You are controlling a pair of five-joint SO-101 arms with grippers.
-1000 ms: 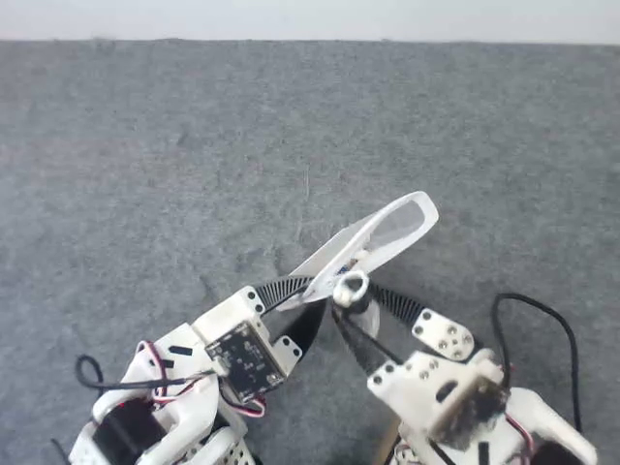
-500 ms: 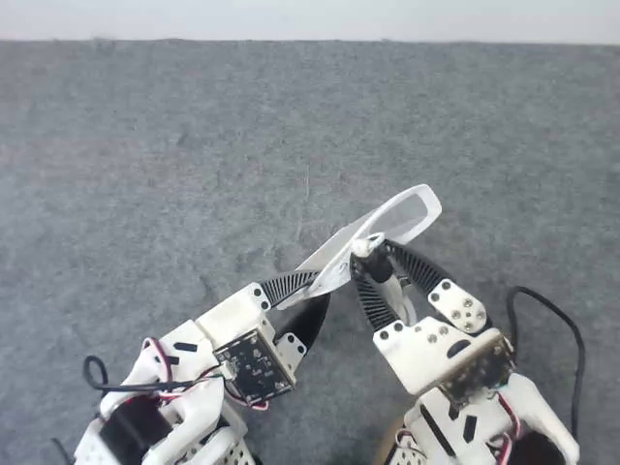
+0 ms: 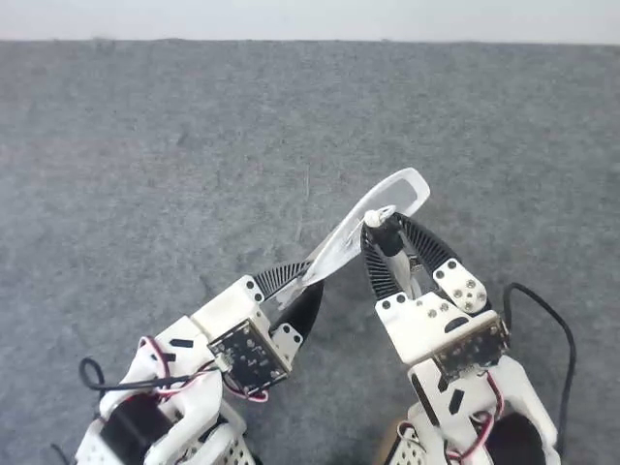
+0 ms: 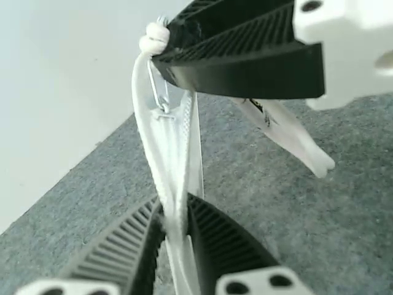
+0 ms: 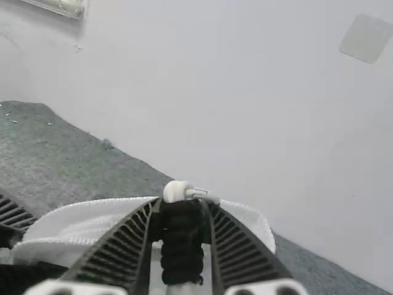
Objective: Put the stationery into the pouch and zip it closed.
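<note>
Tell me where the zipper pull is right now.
High view, right of centre: the zipper pull is pinched in the right tool, near the far end of the pouch, whose near end the left tool clamps.

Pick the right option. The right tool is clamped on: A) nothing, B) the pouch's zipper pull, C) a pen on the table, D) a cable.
B: the right tool is shut on the zipper pull at the upper edge of the pouch.
</note>
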